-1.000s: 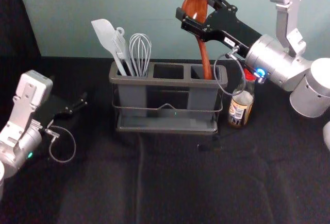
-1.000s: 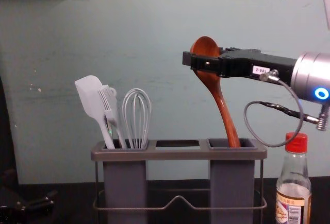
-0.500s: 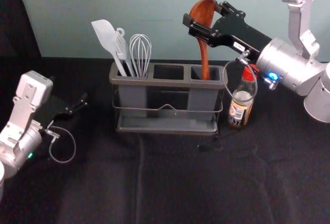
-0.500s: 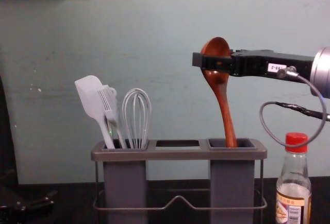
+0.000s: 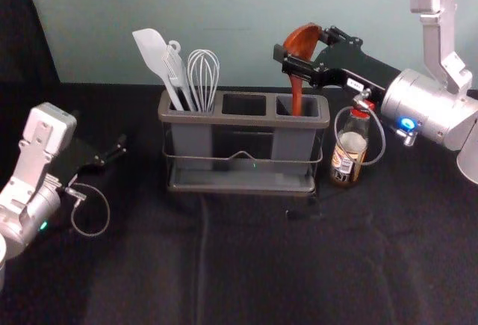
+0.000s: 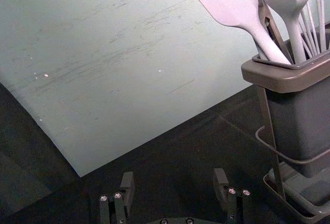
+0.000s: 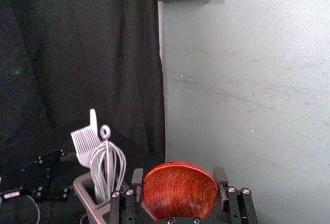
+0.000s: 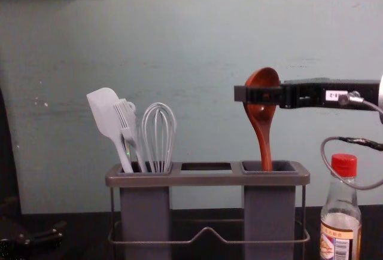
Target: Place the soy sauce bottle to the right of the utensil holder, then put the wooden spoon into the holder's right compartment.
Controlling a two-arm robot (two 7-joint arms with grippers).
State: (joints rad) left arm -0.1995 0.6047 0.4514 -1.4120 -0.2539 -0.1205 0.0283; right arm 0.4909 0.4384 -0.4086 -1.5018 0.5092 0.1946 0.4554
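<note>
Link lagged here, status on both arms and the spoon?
Right gripper shut on wooden spoon, handle inside right compartment. Left gripper open, parked left of holder. Nothing visibly blocking.

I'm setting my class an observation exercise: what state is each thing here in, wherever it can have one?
Wooden spoon, gripped, bowl up, handle reaching into the right compartment
Right tool, closed on the spoon
Left tool, open
Soy sauce bottle, upright, capped
Utensil holder, upright
Spatula, leaning in the left compartment
Brush, leaning there too
Whisk, standing there too
</note>
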